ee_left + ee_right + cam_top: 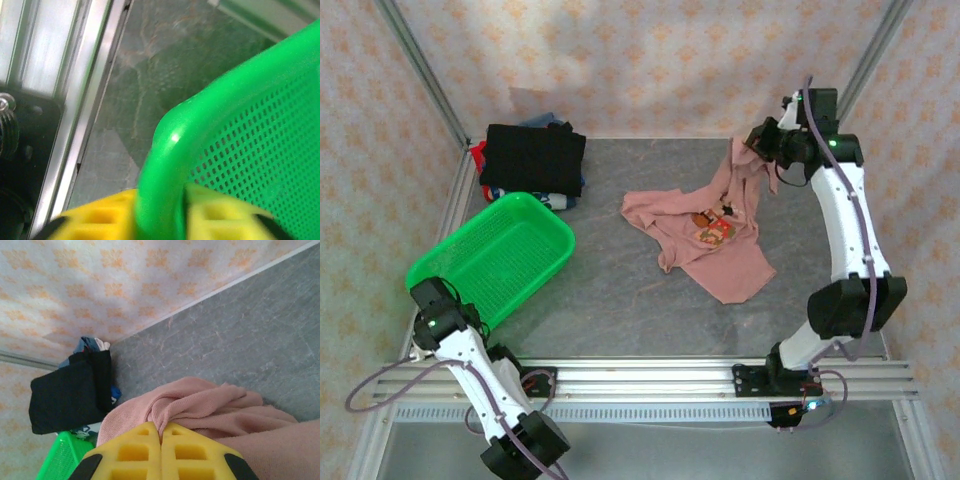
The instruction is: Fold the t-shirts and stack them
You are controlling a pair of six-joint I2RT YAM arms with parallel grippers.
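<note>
Right gripper [161, 434] is pinching a gathered fold of the dusty-pink t-shirt [712, 255]. Its jaws are closing flat together, with the knit bunching out above them.

In the top view the pinch point is sitting in the upper right of the frame. That end of the shirt is hanging up off the grey table [620, 310]. The rest is trailing down and left into a crumpled heap at centre right, with the chest print [713, 228] showing among the wrinkles.

Left gripper [160, 214] is sitting at lower left. Its yellow fingers [100, 220] are standing on either side of the rim corner of the green mesh basket [165, 145]. Cannot tell whether they are pressing the rim or merely straddling it.

The folded stack is lying in the upper left corner, well apart from the pink shirt. The black shirt [533, 155] is on top, with edges of a blue-and-white patterned shirt [560, 198] and a red shirt [477, 157] peeking out beneath.

Handling, as judgement:
- The pink shirt is looking light, limp and non-slippery, with no stiffness to push against.
- It is draping and bunching wherever it is unsupported, so one pinch is only dragging it into a rope.
- Nothing here is fragile, and a firm pinch is doing no harm.
- The better hold is probably two points on a seam, at the shoulders or the hem corners.
- The cloth would be spreading flat between them before any fold
</note>
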